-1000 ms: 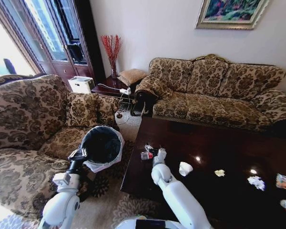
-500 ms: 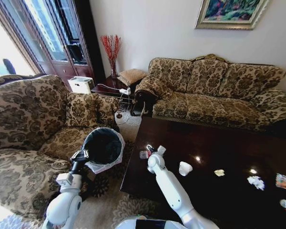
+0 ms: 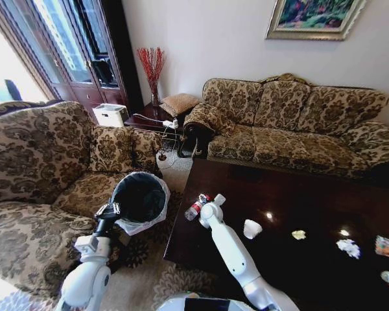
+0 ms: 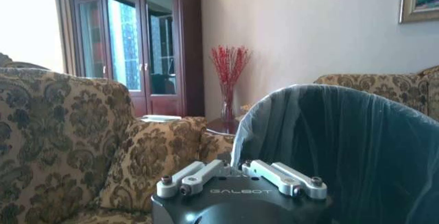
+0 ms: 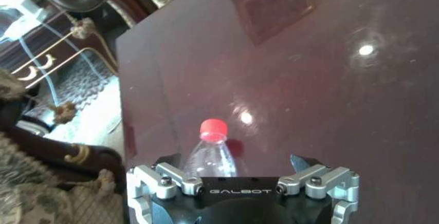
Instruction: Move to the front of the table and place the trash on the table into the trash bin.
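Note:
My right gripper (image 3: 203,206) is open at the clear bottle with a red cap (image 3: 194,208), which lies on the left end of the dark glossy table (image 3: 298,194). In the right wrist view the bottle (image 5: 211,154) lies between the open fingers on the table (image 5: 309,80). The black trash bin (image 3: 139,195) with its whitish bag stands on the floor just left of the table. My left gripper (image 3: 109,209) is shut on the bin's near rim, and the bin (image 4: 329,147) rises right in front of it (image 4: 240,175). More trash lies on the table: crumpled white paper (image 3: 251,228), a yellowish scrap (image 3: 299,234), another white paper (image 3: 348,247) and wrappers (image 3: 388,247).
A patterned armchair (image 3: 32,162) stands left of the bin. A matching sofa (image 3: 292,123) runs behind the table. A dark side table with a vase of red twigs (image 3: 152,71) sits in the corner, next to a tall cabinet (image 3: 71,45).
The right gripper came down on the bottle lying near the table's left end, still open. The left arm has hardly moved.

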Controlling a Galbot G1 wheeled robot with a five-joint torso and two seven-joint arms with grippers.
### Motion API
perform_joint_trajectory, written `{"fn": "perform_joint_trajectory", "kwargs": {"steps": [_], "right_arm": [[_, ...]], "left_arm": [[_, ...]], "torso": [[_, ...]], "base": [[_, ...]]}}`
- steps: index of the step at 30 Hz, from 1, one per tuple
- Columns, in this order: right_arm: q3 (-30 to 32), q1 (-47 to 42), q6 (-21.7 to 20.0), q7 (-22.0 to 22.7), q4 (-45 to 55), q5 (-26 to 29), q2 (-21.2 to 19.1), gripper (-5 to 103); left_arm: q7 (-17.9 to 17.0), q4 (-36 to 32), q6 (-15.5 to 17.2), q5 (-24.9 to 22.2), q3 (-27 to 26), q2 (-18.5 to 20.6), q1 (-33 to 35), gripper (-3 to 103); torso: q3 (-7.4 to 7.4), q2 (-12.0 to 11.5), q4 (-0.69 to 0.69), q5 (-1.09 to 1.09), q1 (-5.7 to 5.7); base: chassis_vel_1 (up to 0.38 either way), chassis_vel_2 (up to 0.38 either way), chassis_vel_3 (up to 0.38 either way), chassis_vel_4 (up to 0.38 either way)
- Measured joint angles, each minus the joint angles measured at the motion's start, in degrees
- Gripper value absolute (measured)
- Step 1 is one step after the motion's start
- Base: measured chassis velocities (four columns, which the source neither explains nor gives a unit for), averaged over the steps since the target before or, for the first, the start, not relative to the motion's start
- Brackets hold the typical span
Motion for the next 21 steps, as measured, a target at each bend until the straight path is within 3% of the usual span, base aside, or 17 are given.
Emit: {"fn": "perform_joint_trajectory", "kwargs": {"steps": [2,6,11,14,21], "right_arm": [[0.01,0.00,-0.33,-0.94,-0.19,0.02,0.12,100],[-1.03,0.27,-4.44,-7.83,-1.59,-0.34,0.87,100],[-2.21,1.21,-5.73,-6.45,-3.11,-0.82,2.03,100],[-3.01,1.32,-7.50,-2.87,-2.96,-0.44,2.02,100],[-2.56,1.78,-9.02,-4.07,-4.18,-0.20,1.49,100]], "left_arm": [[0.02,0.00,0.00,0.06,0.02,-0.01,0.02,3],[0.24,0.00,-0.01,0.35,0.06,-0.32,0.22,3],[0.44,-0.22,-0.04,0.41,0.05,-0.42,0.29,3],[0.46,-0.55,-0.05,0.19,-0.25,-0.34,0.31,3],[0.44,-0.20,-0.14,-0.02,-0.23,-0.55,0.23,3]], "torso": [[0.00,0.00,0.00,0.00,0.00],[0.00,0.00,0.01,0.00,0.00],[0.00,0.00,0.02,0.00,0.00],[0.00,0.00,0.02,0.00,0.00],[-0.01,0.01,0.01,0.00,-0.01]], "base": [[0.000,0.000,0.000,0.000],[0.000,0.000,0.000,0.000],[0.000,0.000,0.000,0.000],[0.000,0.000,0.000,0.000],[0.000,0.000,0.000,0.000]]}}
